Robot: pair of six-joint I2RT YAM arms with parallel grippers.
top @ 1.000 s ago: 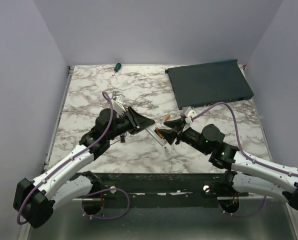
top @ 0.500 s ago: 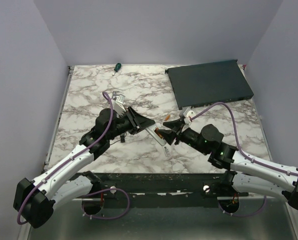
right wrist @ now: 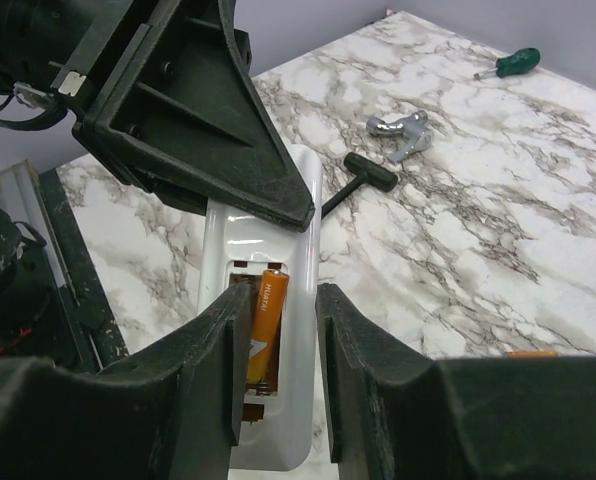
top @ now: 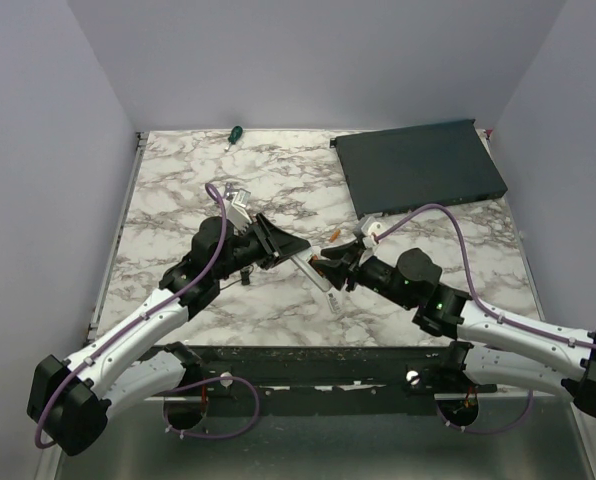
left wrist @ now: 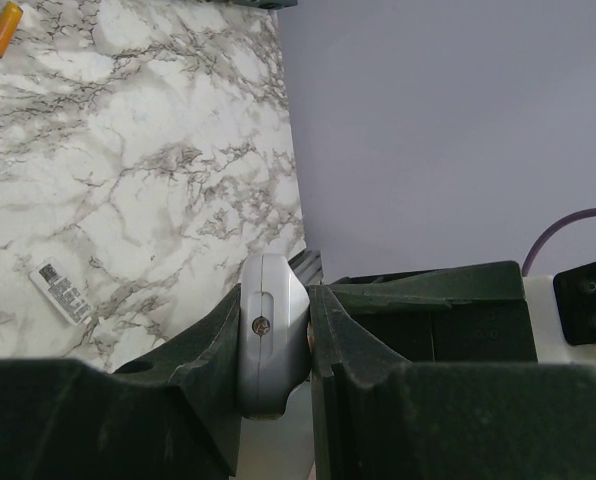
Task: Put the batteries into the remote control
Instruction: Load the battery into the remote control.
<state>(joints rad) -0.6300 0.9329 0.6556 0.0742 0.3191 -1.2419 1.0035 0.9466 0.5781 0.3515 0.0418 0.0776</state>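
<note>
Left claw (left wrist: 275, 320) grips the remote control (right wrist: 218, 250); right claw (right wrist: 283, 300), narrowly parted, partly screens a seated battery (right wrist: 264, 325)

Marble table (top: 168, 180). Green-handled screwdriver (top: 234, 132) lies at the far edge, left of centre. Large dark flat box (top: 418, 165) sits in the far right corner. Silver metal bracket (right wrist: 400, 128) lies left of centre, with a black T-shaped tool (right wrist: 363, 175) just beside it.

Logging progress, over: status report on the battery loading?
Left gripper shut on remote control. Right gripper open, straddling battery in its bay. Second battery loose nearby. Nothing blocking.
</note>
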